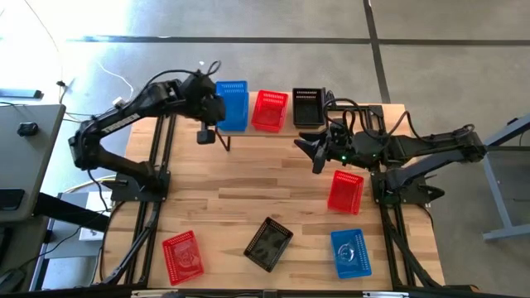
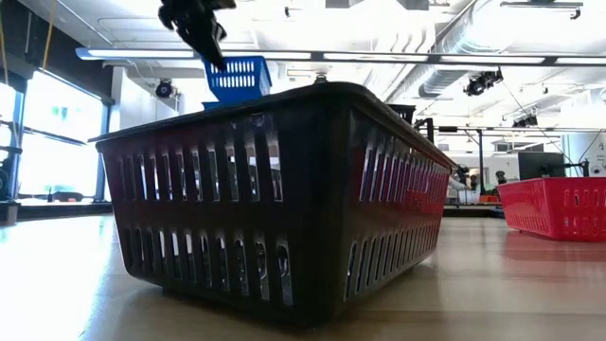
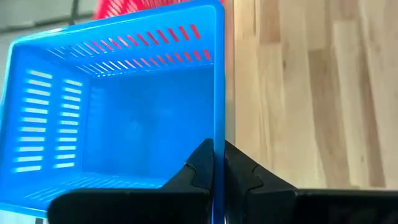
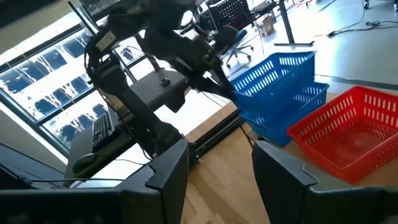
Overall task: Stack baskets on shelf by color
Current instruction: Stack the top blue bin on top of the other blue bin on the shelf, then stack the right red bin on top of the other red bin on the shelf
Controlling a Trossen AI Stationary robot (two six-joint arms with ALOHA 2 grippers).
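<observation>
At the table's far edge stand a blue basket (image 1: 233,106), a red basket (image 1: 270,110) and a black basket (image 1: 308,107) in a row on the shelf (image 1: 290,124), which they mostly hide. My left gripper (image 1: 217,108) is shut on the upper of two blue baskets (image 4: 281,73); the lower one (image 4: 303,103) sits beneath it. My right gripper (image 1: 318,154) hovers open, near the table's middle, and touches nothing. A red basket (image 1: 345,190), a blue one (image 1: 351,252), a black one (image 1: 268,244) and another red one (image 1: 182,255) rest on the tabletop. My left gripper pinches the upper blue basket's side wall at the rim (image 3: 217,140), one finger (image 3: 199,171) inside and the other (image 3: 241,173) outside. It comes from above, slanting in from the table's left. The basket sits tilted over the lower blue one; whether they touch, I cannot tell.
The black basket (image 2: 284,199) on the table fills the low view, with a red one (image 2: 559,204) to its right. Bare wood lies between the shelf row and the near baskets. The right arm's base and cables crowd the table's right edge (image 1: 397,178).
</observation>
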